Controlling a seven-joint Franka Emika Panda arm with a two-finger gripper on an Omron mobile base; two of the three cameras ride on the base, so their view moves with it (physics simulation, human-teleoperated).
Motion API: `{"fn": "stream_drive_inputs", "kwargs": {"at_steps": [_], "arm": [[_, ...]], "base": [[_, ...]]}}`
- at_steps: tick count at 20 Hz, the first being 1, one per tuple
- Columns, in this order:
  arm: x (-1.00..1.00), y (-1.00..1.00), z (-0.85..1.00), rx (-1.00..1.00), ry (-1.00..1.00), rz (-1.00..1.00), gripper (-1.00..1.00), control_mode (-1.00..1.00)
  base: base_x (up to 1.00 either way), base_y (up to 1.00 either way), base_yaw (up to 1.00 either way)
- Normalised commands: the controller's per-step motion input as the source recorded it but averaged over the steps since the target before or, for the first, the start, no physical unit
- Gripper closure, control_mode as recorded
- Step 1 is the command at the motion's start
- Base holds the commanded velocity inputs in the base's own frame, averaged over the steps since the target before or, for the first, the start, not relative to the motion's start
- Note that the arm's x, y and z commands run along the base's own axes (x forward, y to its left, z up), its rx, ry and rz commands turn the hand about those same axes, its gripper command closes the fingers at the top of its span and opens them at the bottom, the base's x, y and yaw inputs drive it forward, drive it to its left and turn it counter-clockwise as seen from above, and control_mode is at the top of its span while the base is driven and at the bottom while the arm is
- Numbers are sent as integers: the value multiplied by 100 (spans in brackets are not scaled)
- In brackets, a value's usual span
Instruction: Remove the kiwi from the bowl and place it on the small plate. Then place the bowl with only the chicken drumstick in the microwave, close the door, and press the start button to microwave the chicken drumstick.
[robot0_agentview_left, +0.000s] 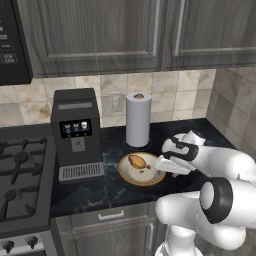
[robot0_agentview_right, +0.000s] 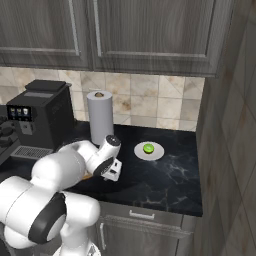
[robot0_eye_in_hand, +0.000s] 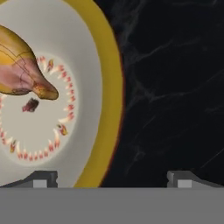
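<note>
Only illegible label lines show on the microwave (robot0_agentview_left: 11, 42) panel.

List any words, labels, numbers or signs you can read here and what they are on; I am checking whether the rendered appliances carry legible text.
No text can be read.
Microwave control panel: small pale button labels, too blurred to read.
Coffee machine screen: three small drink icons, no letters that can be made out.
Paper towel roll, bowl, small plate, cabinets: no lettering.
</note>
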Motion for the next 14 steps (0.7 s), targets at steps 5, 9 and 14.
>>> {"fn": "stream_drive_inputs", "kwargs": {"at_steps": [5, 9, 14], "arm": [[1, 25, -12, 0, 0, 5, -100, -100], [4, 19, -6, 0, 0, 4, -100, -100], [1, 13, -3, 0, 0, 4, 100, -100]], "base": [[0, 0, 0], [0, 0, 0], [0, 0, 0]]}}
